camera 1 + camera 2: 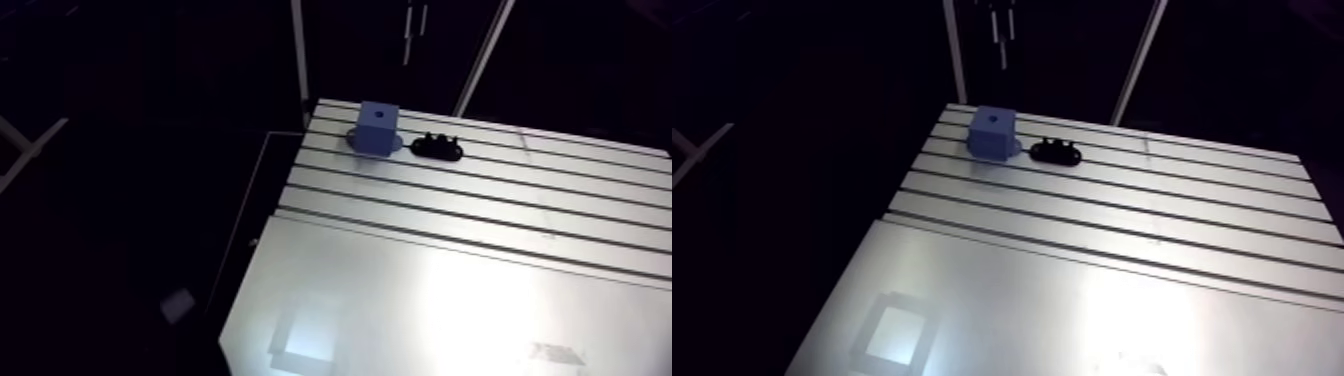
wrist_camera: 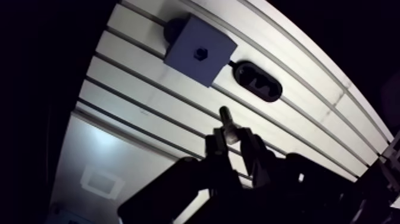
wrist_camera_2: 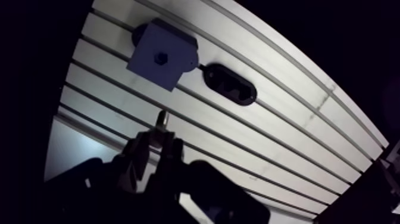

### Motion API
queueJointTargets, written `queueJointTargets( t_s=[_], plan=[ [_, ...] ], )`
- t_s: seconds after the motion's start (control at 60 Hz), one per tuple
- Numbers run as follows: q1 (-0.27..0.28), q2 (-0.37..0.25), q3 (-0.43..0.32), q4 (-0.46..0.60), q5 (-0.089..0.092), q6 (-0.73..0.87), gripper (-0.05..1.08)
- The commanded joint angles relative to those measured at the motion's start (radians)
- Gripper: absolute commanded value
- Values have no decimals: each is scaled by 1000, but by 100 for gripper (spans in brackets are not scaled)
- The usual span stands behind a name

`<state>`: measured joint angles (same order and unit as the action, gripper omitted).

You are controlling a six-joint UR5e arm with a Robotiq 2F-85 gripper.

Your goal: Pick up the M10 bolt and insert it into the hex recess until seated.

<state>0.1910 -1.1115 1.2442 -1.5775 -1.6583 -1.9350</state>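
The M10 bolt, a single one, is gripped between the gripper's two fingers. The jaws are closed on its lower part, and its shaft sticks out beyond the fingertips, slightly tilted, well above the table surface. In the wrist view it is the only loose part in sight.

The largest thing is the one aluminium table, which lies under the jaws. It has several parallel slots running across it, and a smooth plate covers its near part behind the jaws.

Two things stand on the slotted part, both ahead of the jaws at the table's far edge. The bigger is one blue block, a cube-like piece on a darker base. It lies ahead of the jaws and off to the side of the finger that is pointed above. One hex recess shows as a small dark hole in the middle of its top face — nothing sits in it.

The smaller is one black oval holder, just beside the block and farther off to the side of the jaws. Its top has dark pockets, but how many cannot be told. The bolt's tip points more toward the block than the holder, well apart from both.
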Motion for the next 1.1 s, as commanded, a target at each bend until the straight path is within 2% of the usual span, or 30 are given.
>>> queueJointTargets(
  t_s=[0.017,0.467,1.1],
  plan=[
    [10,38,-31,-42,-1,-33,84],
    [15,102,-52,-100,-3,-27,84],
    [47,103,-10,-109,-2,-26,84]
  ],
)
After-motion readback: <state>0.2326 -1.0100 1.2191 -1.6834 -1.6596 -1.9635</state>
